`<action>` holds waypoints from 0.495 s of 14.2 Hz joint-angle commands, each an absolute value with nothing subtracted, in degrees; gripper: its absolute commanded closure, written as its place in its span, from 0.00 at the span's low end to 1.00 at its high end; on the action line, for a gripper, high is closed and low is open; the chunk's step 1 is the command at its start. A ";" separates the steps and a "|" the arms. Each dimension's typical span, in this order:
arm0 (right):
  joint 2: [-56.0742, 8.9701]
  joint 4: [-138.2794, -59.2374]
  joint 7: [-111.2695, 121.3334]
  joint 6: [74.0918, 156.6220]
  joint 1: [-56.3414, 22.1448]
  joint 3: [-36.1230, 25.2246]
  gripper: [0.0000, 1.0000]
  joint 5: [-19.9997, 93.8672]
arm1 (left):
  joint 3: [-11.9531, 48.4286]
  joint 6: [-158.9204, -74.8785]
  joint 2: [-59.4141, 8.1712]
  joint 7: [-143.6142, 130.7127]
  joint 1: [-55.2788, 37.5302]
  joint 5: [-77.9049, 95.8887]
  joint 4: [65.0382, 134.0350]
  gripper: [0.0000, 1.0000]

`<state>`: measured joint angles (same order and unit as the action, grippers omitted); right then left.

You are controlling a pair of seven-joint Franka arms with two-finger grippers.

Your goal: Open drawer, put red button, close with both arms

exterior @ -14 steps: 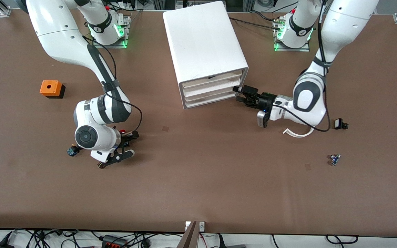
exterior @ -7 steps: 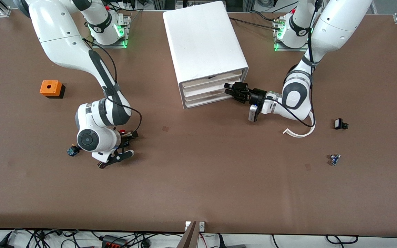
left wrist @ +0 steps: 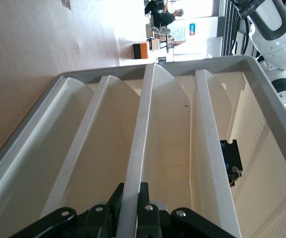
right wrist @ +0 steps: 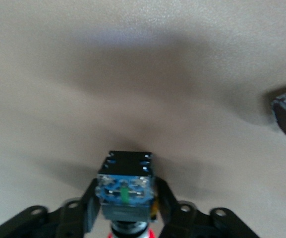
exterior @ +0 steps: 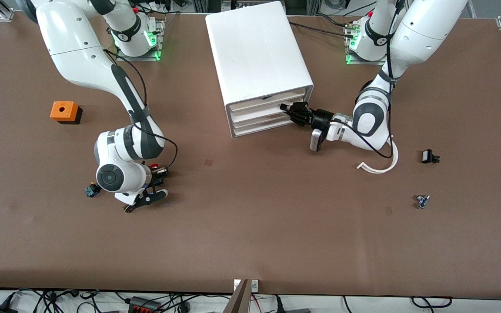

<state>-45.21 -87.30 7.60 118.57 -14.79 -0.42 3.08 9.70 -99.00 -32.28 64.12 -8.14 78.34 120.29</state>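
Observation:
The white four-drawer cabinet [exterior: 257, 48] stands at the table's middle, toward the robots' bases. My left gripper [exterior: 292, 112] is at its front, shut on the front lip of the drawer [exterior: 255, 114] second from the top. In the left wrist view the left gripper [left wrist: 131, 191] has a finger pressed on each side of that drawer's lip [left wrist: 143, 124]. The drawer looks pushed in. My right gripper [exterior: 157, 176] is low over the table toward the right arm's end, closing on the red button [exterior: 154, 166]. The right wrist view shows the button's blue and black body [right wrist: 125, 186] between the right gripper's [right wrist: 127, 206] fingers.
A green-capped button [exterior: 90, 190] lies beside the right arm's wrist. An orange box with a hole [exterior: 64, 112] sits toward the right arm's end. A white curved strip [exterior: 379, 167], a small black part [exterior: 429, 156] and a small blue part [exterior: 422, 201] lie near the left arm.
My left gripper has moved in to the cabinet front and closed on the second drawer's lip. My right gripper's fingers have drawn in on the red button.

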 commanded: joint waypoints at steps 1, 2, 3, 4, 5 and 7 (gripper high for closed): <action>-44.21 -87.37 8.70 118.21 -14.59 0.00 0.96 3.60 | 9.14 -99.05 -38.56 61.54 -7.12 79.01 112.00 0.98; -43.51 -86.93 8.61 118.13 -14.59 0.00 1.00 3.69 | 8.71 -99.14 -40.06 60.04 -6.95 78.93 109.19 0.98; -42.72 -85.71 8.61 117.25 -14.68 0.00 1.00 3.95 | 7.74 -99.14 -41.64 58.72 -6.94 78.06 106.55 0.98; -42.45 -84.13 8.70 115.85 -14.76 0.00 1.00 3.96 | 7.13 -99.14 -42.53 57.32 -6.94 77.70 104.35 0.98; -42.02 -81.15 8.70 113.75 -14.68 0.09 1.00 4.04 | 6.25 -99.14 -43.32 55.30 -6.68 77.61 102.59 0.97; -42.01 -73.25 8.79 108.66 -15.46 0.17 1.00 3.96 | 5.10 -98.79 -44.12 53.70 -6.50 77.52 99.76 0.94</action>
